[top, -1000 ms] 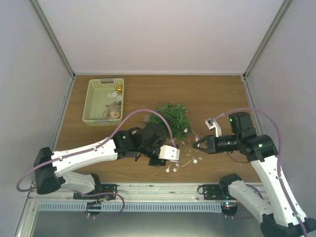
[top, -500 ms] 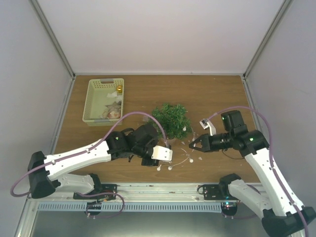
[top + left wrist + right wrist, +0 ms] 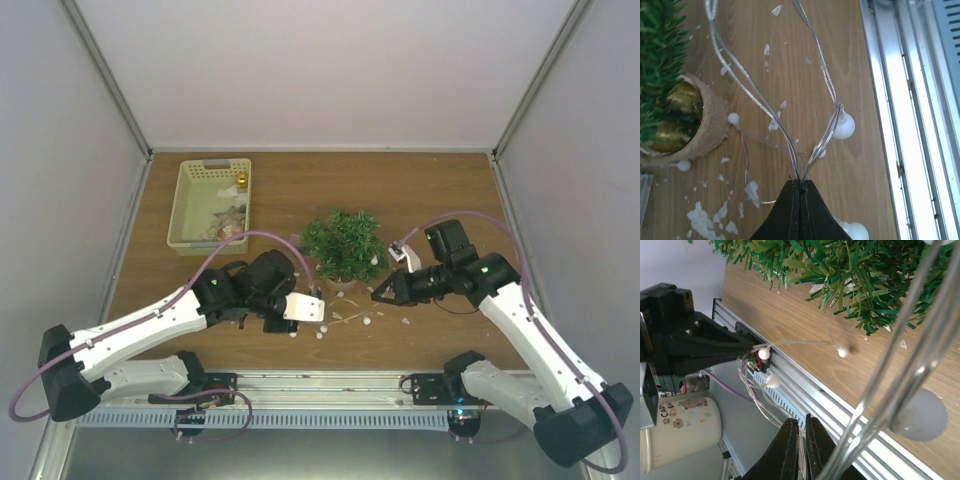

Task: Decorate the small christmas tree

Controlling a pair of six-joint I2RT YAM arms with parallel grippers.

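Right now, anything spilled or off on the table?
Yes: white flakes lie scattered on the wooden table beside the pot of the small christmas tree. They look like shed debris, not placed decoration.

Top view: basket contents too small to identify; light string too thin to trace along the worktop's front edge. Left wrist: small christmas tree cut by left, top edges. Right wrist: nearest strands blurred; whether right gripper pinches wire, cannot tell.

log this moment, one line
left gripper shut on light string | right gripper nearly shut around it | tree beside string
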